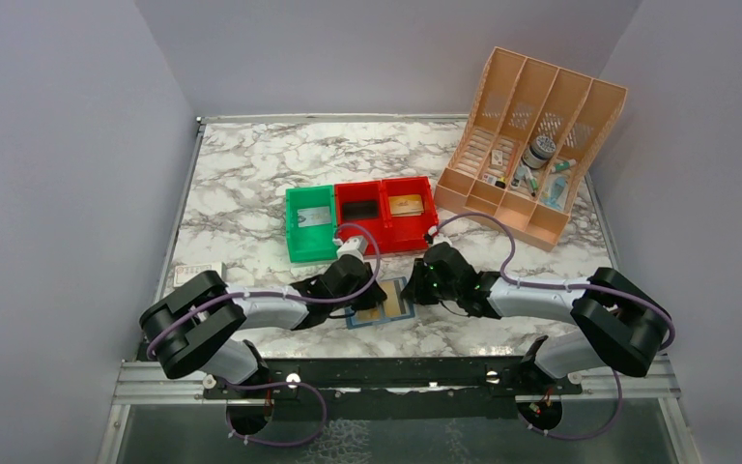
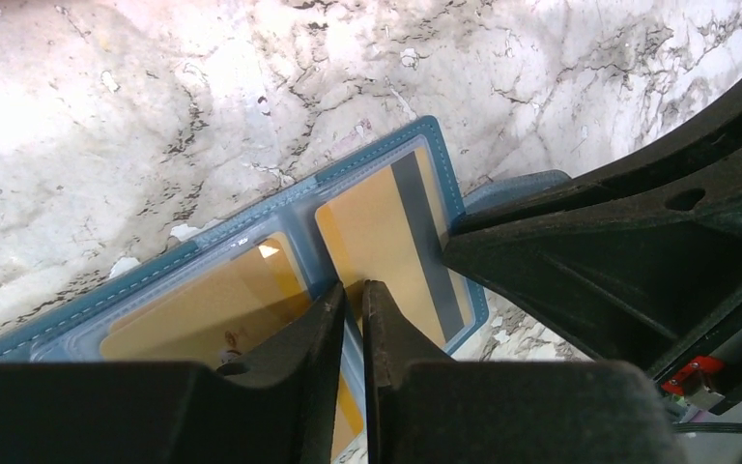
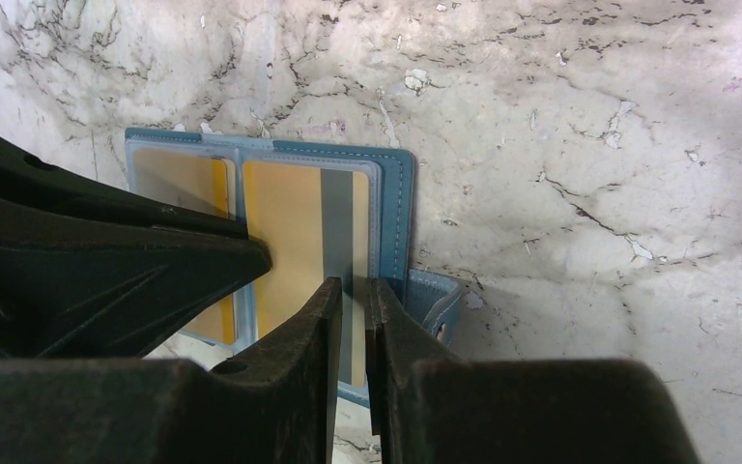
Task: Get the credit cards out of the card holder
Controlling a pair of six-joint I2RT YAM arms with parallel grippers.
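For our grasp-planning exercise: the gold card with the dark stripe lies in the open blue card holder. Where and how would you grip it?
Pinch the striped card by its long edge beside the fold, where the left hand sits, coming low from that side. It lies flat and the card holder rims its outer edges, so likely only that edge is free.

Blue card holder (image 3: pixel 404 203) lies open on the table (image 3: pixel 589 145), gold credit cards (image 3: pixel 285 242) pocketed.
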